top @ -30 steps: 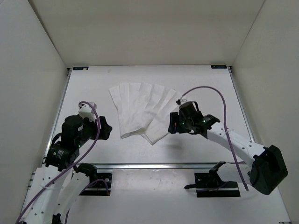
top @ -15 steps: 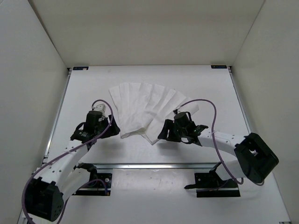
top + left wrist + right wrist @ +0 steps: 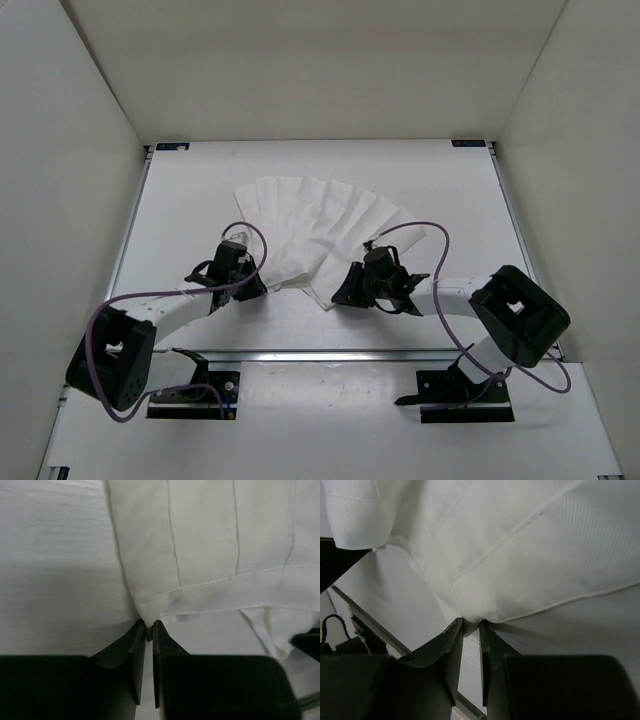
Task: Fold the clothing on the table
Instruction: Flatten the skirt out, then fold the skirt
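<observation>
While my left gripper [image 3: 148, 627] pinches the clothing [image 3: 210, 540] corner at lower centre, my right gripper [image 3: 471, 625] holds the hem; I'd lift evenly.

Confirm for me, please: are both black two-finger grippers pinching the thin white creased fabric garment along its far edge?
Not quite: the left gripper and right gripper pinch the thin white fabric garment along its near edge, not the far one; the top external view shows it.
</observation>
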Controlling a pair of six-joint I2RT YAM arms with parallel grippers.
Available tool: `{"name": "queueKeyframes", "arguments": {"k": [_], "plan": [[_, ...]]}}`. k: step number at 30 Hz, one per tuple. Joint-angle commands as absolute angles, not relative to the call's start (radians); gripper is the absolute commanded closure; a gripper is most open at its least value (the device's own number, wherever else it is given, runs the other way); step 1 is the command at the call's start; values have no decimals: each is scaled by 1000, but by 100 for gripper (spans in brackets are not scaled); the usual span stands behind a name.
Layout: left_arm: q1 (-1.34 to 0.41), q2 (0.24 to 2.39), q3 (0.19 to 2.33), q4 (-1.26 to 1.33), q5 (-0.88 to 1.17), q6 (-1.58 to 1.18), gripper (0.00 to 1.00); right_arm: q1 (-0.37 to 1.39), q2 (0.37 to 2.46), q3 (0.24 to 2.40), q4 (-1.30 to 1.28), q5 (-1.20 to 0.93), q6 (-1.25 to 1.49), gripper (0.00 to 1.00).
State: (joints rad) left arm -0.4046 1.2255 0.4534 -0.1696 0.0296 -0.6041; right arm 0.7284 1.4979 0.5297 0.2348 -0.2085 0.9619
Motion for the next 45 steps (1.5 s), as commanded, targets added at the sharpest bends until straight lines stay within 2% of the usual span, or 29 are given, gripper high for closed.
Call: {"name": "queueKeyframes", "arguments": {"k": [1, 2, 3, 9, 15, 16, 18, 22, 23, 24, 26, 27, 29, 33, 35, 42, 45], "plan": [[-419, 1304, 456, -75, 72, -624, 82, 697, 1537, 538, 262, -238, 934, 85], [-411, 1321, 459, -60, 81, -617, 99, 674, 1536, 534, 267, -268, 924, 100], [-394, 1334, 474, -67, 93, -597, 100, 622, 1520, 557, 205, -309, 854, 100], [-368, 1240, 566, -299, 34, -482, 100, 474, 1376, 742, -286, -307, 513, 100], [-419, 1121, 554, -426, 17, -466, 100, 344, 1256, 726, -546, -220, 407, 99], [-417, 1105, 540, -431, 17, -465, 100, 338, 1246, 721, -567, -163, 400, 98], [-410, 1088, 515, -446, 20, -463, 100, 319, 1223, 709, -624, -105, 384, 83], [-460, 1068, 495, -459, 2, -488, 100, 284, 1181, 670, -617, -172, 365, 72], [-460, 1074, 505, -451, 2, -485, 96, 287, 1171, 663, -595, -181, 371, 67], [-459, 1075, 502, -453, 8, -491, 85, 296, 1157, 649, -577, -189, 385, 65], [-448, 1083, 494, -453, 20, -485, 77, 304, 1135, 618, -528, -241, 414, 64], [-449, 1081, 491, -451, 14, -482, 68, 307, 1118, 597, -488, -261, 446, 63], [-454, 1075, 494, -443, 32, -489, 43, 352, 1095, 540, -363, -305, 542, 61], [-434, 1026, 479, -442, 40, -498, 32, 429, 1112, 509, -269, -278, 612, 59], [-428, 1005, 460, -431, 14, -505, 30, 463, 1149, 509, -227, -261, 630, 53], [-402, 1002, 423, -390, -31, -529, 26, 566, 1275, 540, -175, -196, 666, 51], [-396, 1020, 402, -355, -43, -537, 27, 589, 1318, 549, -176, -167, 657, 54]]}}
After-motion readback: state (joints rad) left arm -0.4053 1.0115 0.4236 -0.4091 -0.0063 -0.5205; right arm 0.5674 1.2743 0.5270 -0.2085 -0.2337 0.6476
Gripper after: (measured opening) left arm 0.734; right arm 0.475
